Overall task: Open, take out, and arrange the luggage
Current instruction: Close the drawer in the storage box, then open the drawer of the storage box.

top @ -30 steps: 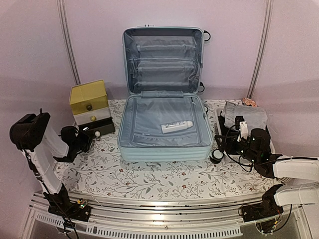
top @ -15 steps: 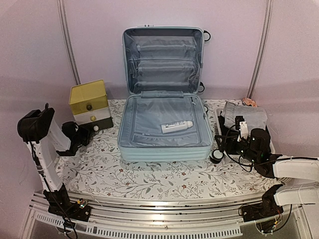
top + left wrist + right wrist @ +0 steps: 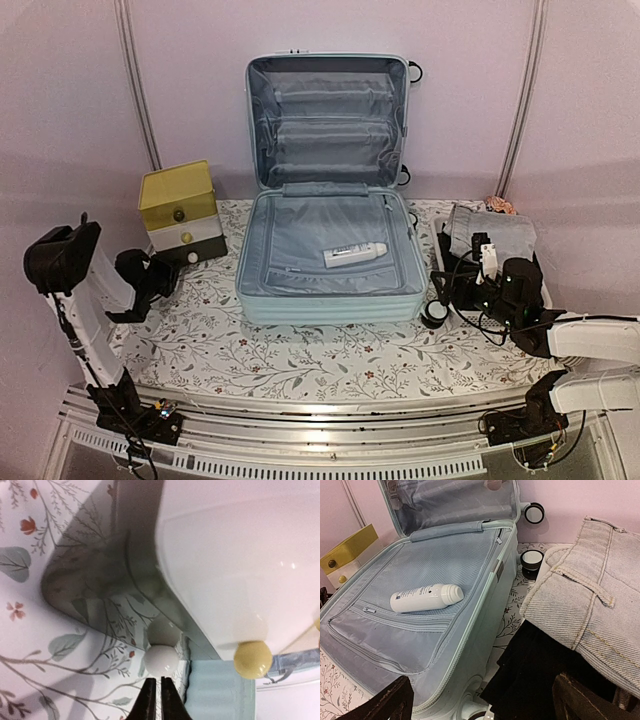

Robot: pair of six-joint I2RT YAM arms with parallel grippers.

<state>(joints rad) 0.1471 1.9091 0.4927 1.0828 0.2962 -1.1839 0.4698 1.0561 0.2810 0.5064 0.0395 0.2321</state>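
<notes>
The luggage lies open mid-table, lid upright at the back, a white bottle loose on its lining. The right gripper is spread wide over folded clothes beside it. The left gripper, pinched together on nothing, points at a white knob on the drawer box. The round bottle may roll out of a shallow pinch, and a nudge could shove the box

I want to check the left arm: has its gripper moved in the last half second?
Yes. The left gripper drew back from the drawer box, toward the table's near left edge.
</notes>
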